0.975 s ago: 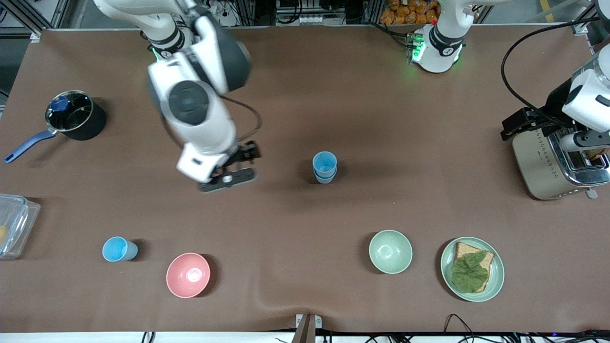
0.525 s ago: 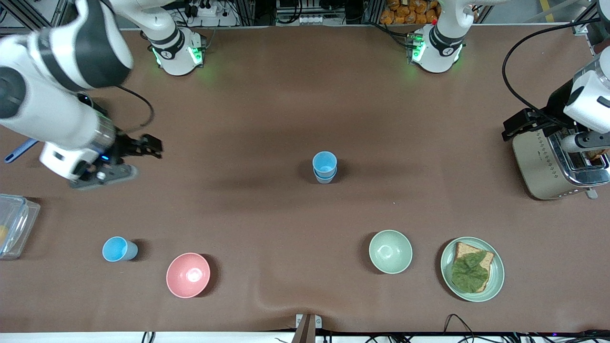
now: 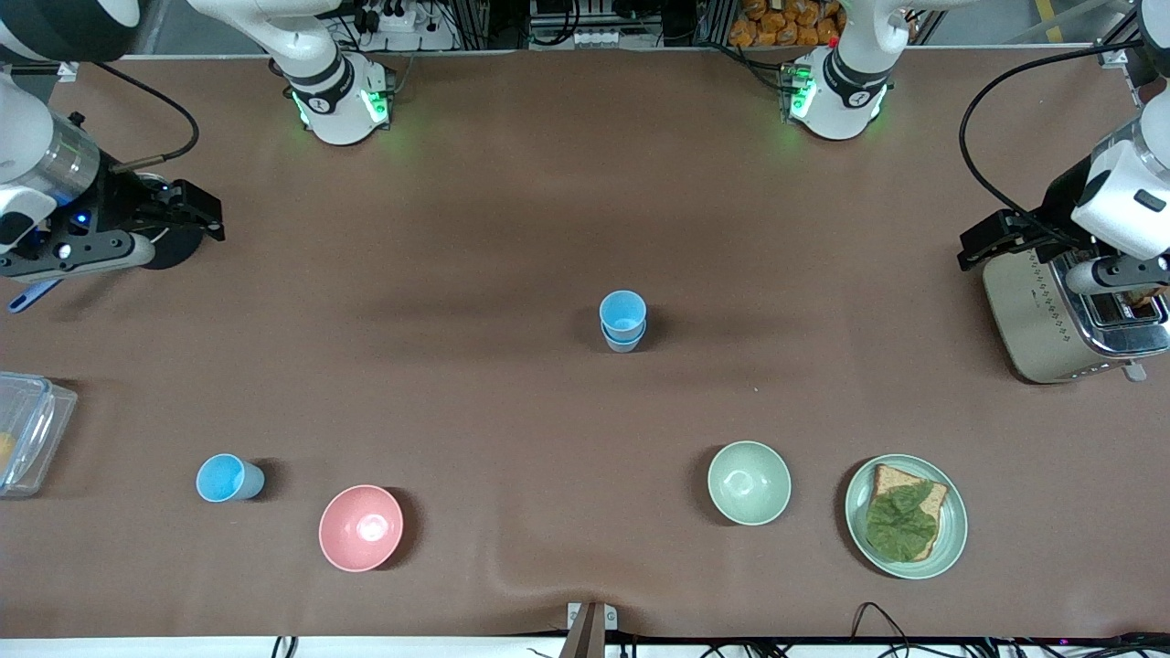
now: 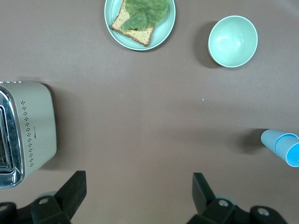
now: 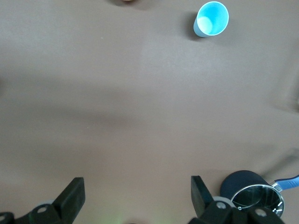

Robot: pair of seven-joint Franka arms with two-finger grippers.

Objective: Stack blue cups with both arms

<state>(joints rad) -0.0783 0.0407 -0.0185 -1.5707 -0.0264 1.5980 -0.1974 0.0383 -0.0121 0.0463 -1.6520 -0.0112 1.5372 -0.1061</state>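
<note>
Two blue cups sit nested as a stack (image 3: 623, 321) near the middle of the table (image 3: 548, 183), upright, with the upper cup's rim a little above the lower one's. In the left wrist view the stack (image 4: 282, 146) shows at the frame's edge. A third cup (image 3: 227, 478) stands alone toward the right arm's end of the table, nearer the front camera than the stack and well apart from it; the right wrist view shows its open mouth (image 5: 211, 18) from above.

A pink bowl (image 3: 361, 527) sits beside the lone cup, slightly nearer the camera. A green bowl (image 3: 749, 482) lies toward the left arm's end, with a plate (image 3: 859, 521) beside it carrying bread topped with a leaf (image 3: 900, 519).

The right gripper (image 3: 137, 228) hangs over the pot (image 5: 252, 191) at the right arm's end of the table, its fingers spread wide and holding nothing. A clear container (image 3: 27, 429) sits at that end's edge.

The left gripper (image 3: 1005, 236) is over the toaster (image 3: 1051, 320) at the left arm's end, fingers likewise spread apart and empty.
</note>
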